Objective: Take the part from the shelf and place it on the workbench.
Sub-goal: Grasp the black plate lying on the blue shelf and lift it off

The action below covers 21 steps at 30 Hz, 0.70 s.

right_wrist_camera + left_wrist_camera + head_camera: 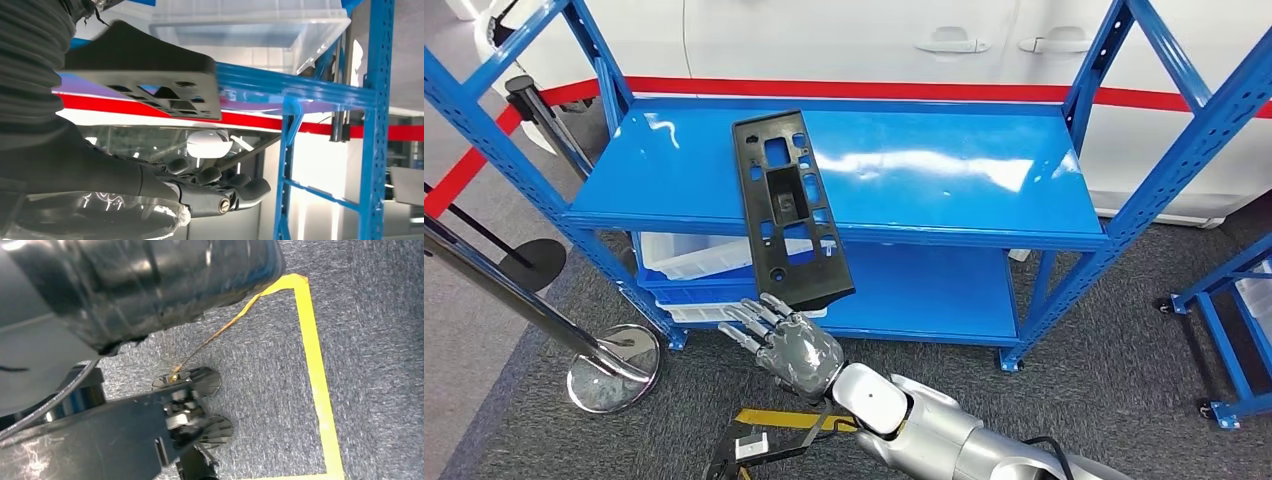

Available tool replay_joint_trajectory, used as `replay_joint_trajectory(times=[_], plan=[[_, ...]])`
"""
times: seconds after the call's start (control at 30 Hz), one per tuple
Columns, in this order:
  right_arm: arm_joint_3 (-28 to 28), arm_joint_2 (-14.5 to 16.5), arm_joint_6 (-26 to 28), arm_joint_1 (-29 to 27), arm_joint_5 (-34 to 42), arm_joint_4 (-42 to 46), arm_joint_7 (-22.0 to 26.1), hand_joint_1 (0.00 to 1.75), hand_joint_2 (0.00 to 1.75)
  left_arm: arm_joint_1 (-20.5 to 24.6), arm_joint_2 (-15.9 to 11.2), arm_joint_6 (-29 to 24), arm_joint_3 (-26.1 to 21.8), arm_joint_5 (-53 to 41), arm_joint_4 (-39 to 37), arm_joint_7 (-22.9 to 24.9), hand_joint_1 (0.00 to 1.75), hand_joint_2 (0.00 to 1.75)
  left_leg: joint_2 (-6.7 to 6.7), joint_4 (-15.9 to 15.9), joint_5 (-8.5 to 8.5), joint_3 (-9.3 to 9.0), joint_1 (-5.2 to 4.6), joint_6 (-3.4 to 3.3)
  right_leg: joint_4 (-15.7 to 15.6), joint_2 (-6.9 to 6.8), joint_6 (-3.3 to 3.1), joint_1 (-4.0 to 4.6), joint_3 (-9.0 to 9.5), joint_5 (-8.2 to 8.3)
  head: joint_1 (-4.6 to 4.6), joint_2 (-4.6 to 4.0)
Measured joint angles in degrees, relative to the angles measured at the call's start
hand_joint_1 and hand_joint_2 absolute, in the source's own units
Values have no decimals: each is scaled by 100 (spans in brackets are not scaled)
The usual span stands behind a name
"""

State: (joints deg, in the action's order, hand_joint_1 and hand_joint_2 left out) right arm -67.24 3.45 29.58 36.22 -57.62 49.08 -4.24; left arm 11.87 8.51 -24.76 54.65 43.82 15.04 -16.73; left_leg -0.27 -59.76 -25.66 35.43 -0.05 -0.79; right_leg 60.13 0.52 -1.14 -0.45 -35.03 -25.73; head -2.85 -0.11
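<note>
The black part lies across the front lip of the blue shelf, its near end jutting out — a ready handle; the right hand waits just above that overhang, fingers spread, holding nothing; left hand's state: cannot tell.

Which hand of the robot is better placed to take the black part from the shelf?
The right hand: it reaches forward just above the overhanging end of the black part on the blue shelf, fingers spread. The left wrist view looks at the floor.
</note>
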Motion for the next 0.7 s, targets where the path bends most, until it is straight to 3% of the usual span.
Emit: replay_joint_trajectory(times=[0.1, 0.17, 0.27, 0.3, 0.33, 0.37, 0.47, 0.53, 0.63, 0.7], plan=[[4, 80, 121, 31, -6, -147, -32, 0, 175, 12, -4, 1, 3, -16, 0, 28, 0, 0, -3, 155, 24, -71, -16, -62, -38, -6, 82, -4, 8, 13, 3, 0], [13, 140, 242, 68, -17, -289, -41, 0, 175, 19, -5, 5, 4, -42, 0, 43, 0, 0, 8, 268, 85, -124, 16, -108, 71, -13, 137, 0, -36, -88, 10, 0], [46, 247, 438, 148, -8, -596, -37, 0, 175, 42, -3, 34, 7, -69, 0, 72, 0, 0, 17, 317, 114, -144, 28, -143, 974, -21, 188, -15, -449, -563, 25, 0], [60, 289, 475, 166, 12, -721, -28, 0, 175, 45, -3, 51, 8, -75, 0, 90, 0, 0, 17, 309, 110, -141, 29, -147, 1266, -22, 202, -21, -587, -656, 26, 0], [75, 333, 501, 186, 43, -847, -5, 0, 175, 47, -3, 71, 9, -83, 0, 114, 0, 0, 15, 296, 102, -140, 31, -148, 1388, -23, 215, -28, -645, -643, 27, 0], [92, 380, 519, 220, 86, -975, 27, 0, 175, 54, -3, 86, 9, -90, 0, 138, 0, 0, 12, 272, 88, -137, 36, -141, 1296, -25, 225, -38, -602, -526, 28, 0], [151, 565, 544, 425, 216, -1355, 138, 0, 175, 120, -2, 110, 10, -113, 0, 202, 0, 0, 2, 115, 2, -93, 40, -62, 366, -26, 225, -66, -150, -82, 29, 0], [180, 688, 540, 543, 252, -1588, 168, 0, 175, 183, -4, 112, 10, -130, 0, 231, 0, 0, -1, 33, -32, -36, 22, 1, 116, -16, 170, -49, -40, -64, 23, 0], [213, 821, 513, 628, 287, -1875, 175, 0, 175, 220, -5, 115, 10, -161, 0, 257, 0, 0, 2, -10, -58, 4, 32, 68, 99, -8, 59, -43, -57, -38, 12, 0], [228, 909, 458, 698, 301, -2032, 173, 0, 175, 234, -5, 116, 10, -171, 0, 260, 0, 0, 6, -361, -277, 161, 48, 130, 85, -9, -1, -64, -56, -24, -13, 0]])
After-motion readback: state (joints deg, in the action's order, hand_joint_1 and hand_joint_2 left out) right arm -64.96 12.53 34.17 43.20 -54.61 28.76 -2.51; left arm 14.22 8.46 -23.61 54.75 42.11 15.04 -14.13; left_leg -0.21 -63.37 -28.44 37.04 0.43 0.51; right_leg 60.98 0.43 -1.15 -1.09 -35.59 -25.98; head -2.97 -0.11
